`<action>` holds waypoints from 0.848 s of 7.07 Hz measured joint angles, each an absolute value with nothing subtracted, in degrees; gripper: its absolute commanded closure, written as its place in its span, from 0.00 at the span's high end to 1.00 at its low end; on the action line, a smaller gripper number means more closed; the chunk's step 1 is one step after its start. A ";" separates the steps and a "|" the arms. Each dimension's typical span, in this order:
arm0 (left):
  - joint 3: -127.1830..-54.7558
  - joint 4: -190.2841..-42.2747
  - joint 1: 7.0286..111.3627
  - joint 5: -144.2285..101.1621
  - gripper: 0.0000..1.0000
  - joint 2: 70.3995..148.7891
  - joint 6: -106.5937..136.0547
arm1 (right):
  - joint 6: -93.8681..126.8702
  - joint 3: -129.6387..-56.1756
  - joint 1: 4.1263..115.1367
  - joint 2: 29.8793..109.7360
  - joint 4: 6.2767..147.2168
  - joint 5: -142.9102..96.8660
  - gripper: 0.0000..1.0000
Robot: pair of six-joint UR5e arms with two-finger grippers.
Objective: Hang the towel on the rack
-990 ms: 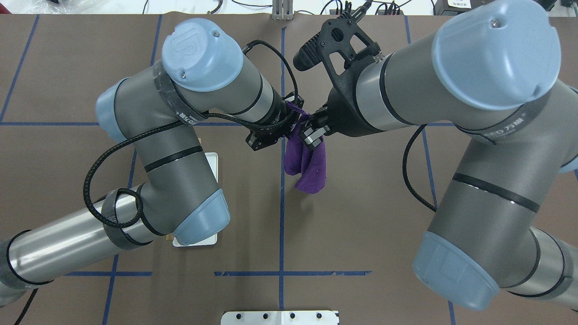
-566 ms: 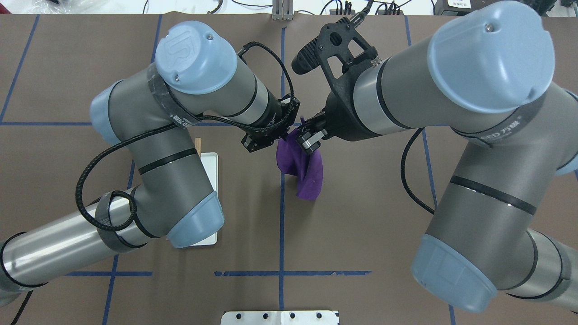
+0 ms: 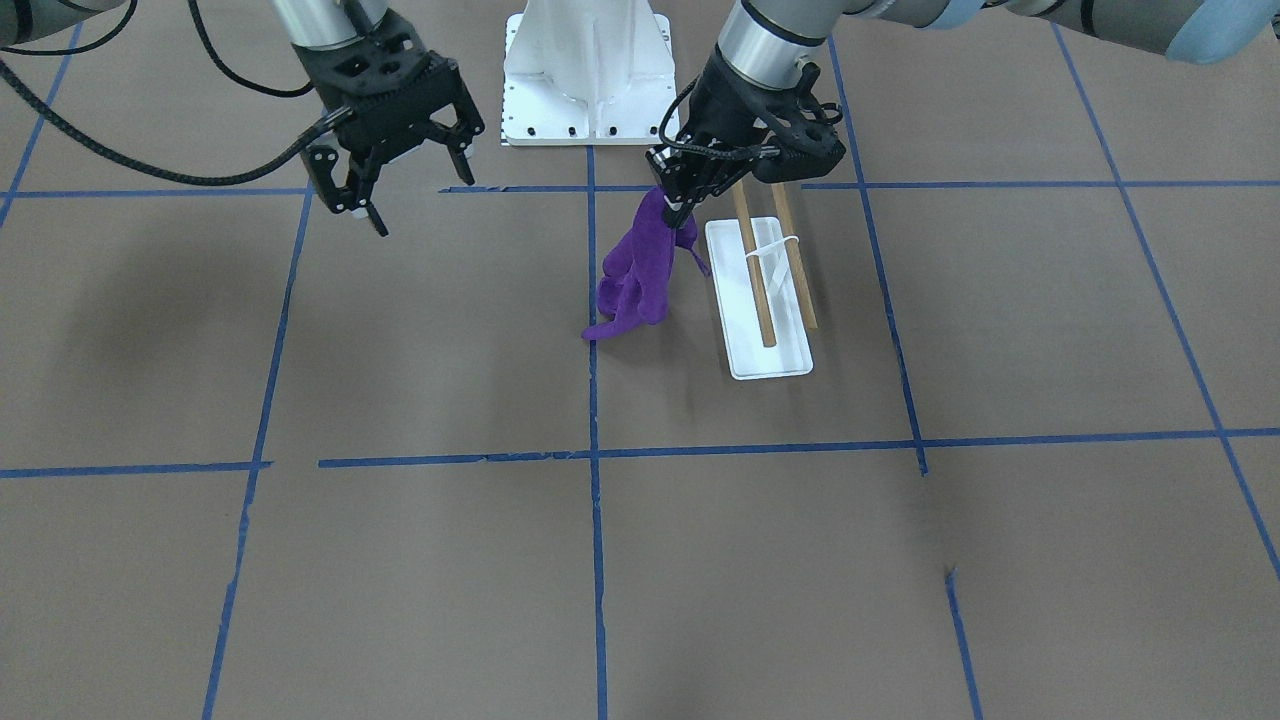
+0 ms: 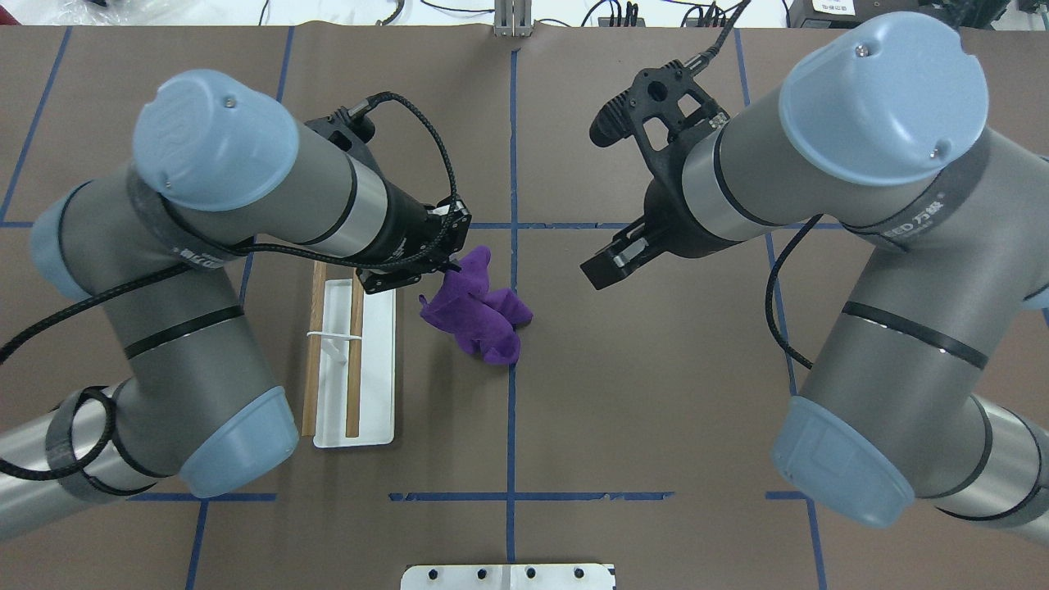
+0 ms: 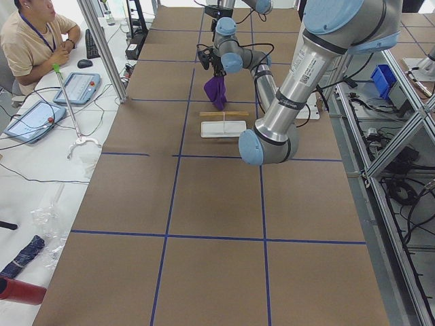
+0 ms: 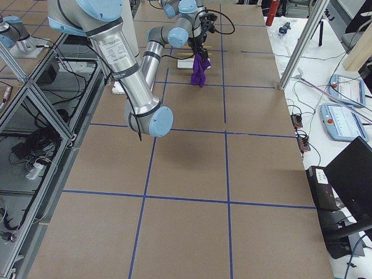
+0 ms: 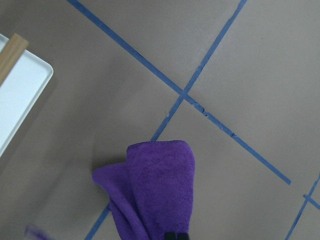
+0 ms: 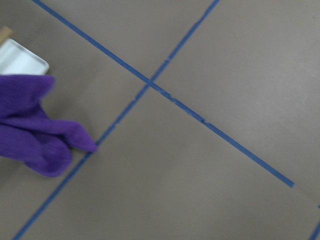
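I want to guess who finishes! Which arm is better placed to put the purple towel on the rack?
Left. The left gripper is shut on the towel, just beside the rack. The right gripper is open, empty and farther away.

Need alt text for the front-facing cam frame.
The left claw holds a purple towel by its top, hanging beside the rack, not yet draped on it. The right claw is open and empty, apart from both.
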State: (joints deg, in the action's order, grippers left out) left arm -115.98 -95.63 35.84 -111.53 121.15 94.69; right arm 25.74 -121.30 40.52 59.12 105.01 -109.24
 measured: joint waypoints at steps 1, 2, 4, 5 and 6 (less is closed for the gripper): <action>-117.66 -95.57 36.25 -111.53 0.00 117.50 88.97 | 20.29 -120.25 42.81 61.34 106.83 -109.16 1.00; -118.70 -95.55 36.94 -111.53 0.00 113.44 82.14 | 13.40 -119.75 46.14 64.58 107.66 -109.49 1.00; -118.72 -95.58 39.84 -111.53 0.00 106.27 66.78 | -0.31 -119.33 53.64 71.62 108.00 -111.77 1.00; -118.34 -95.73 41.56 -111.51 0.00 103.19 58.93 | -7.06 -119.06 58.14 75.32 107.84 -114.43 1.00; -117.74 -95.98 42.71 -111.48 0.00 101.10 53.62 | -12.66 -118.54 62.15 78.24 107.73 -117.01 1.00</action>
